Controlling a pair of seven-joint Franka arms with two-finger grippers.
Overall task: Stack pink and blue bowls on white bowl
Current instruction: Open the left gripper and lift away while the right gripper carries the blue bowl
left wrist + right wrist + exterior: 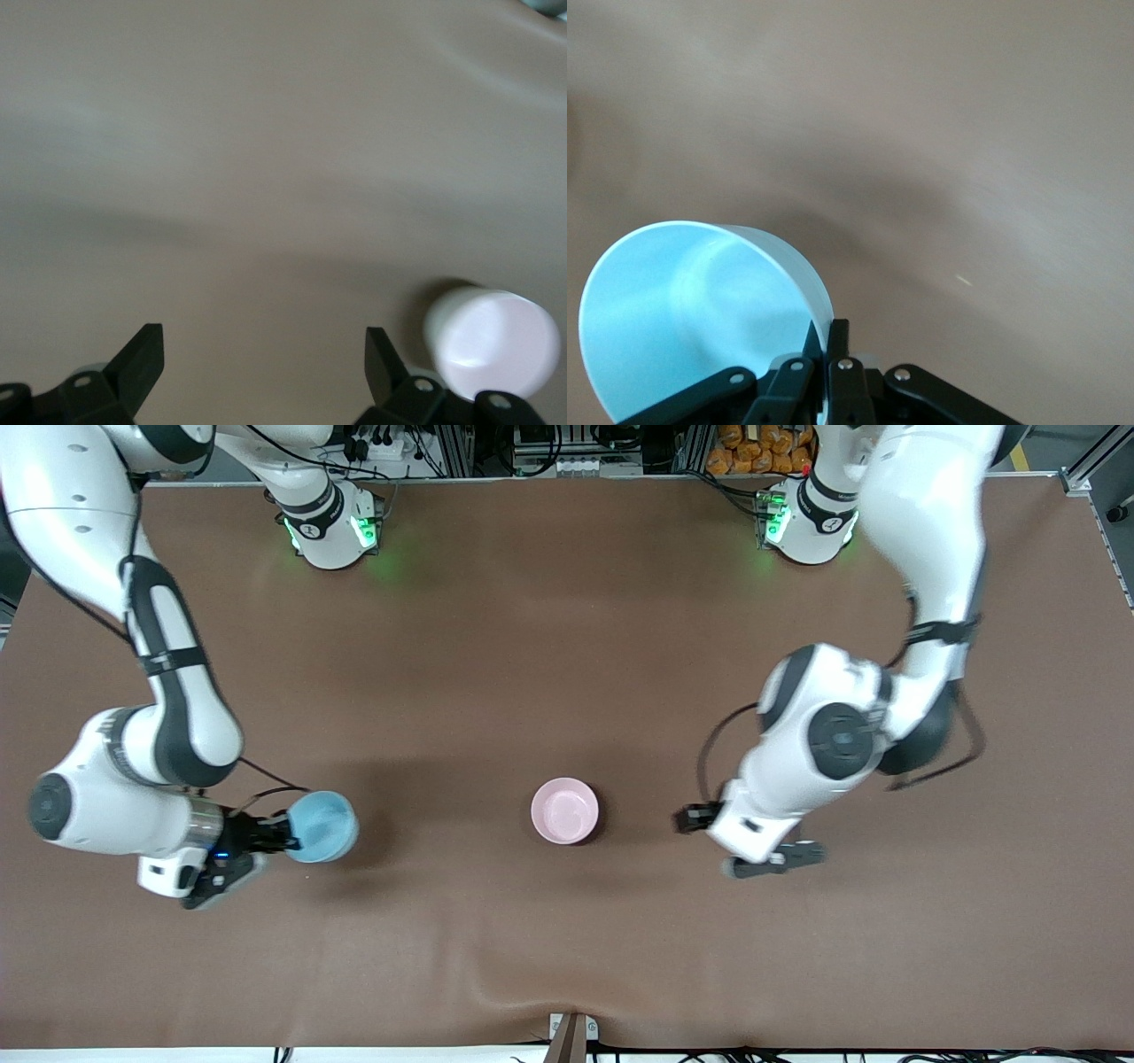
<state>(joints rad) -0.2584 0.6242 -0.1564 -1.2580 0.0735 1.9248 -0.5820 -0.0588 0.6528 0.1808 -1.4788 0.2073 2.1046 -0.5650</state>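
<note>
The pale pink bowl (564, 810) stands upright on the brown table (567, 646) near its middle. It also shows in the left wrist view (492, 343). No white bowl shows by itself, and I cannot tell if one sits under the pink bowl. My right gripper (288, 834) is shut on the rim of the light blue bowl (323, 826). It holds the bowl over the table toward the right arm's end. In the right wrist view the right gripper (830, 329) pinches the wall of the blue bowl (682, 319). My left gripper (695, 817) is open and empty beside the pink bowl, and its open fingers frame bare table in the left wrist view (266, 341).
The brown cloth has a raised fold (496, 979) near its edge nearest the front camera. A small metal bracket (571, 1036) sits at that edge. The two arm bases (332, 527) (806, 522) stand at the table's edge farthest from the front camera.
</note>
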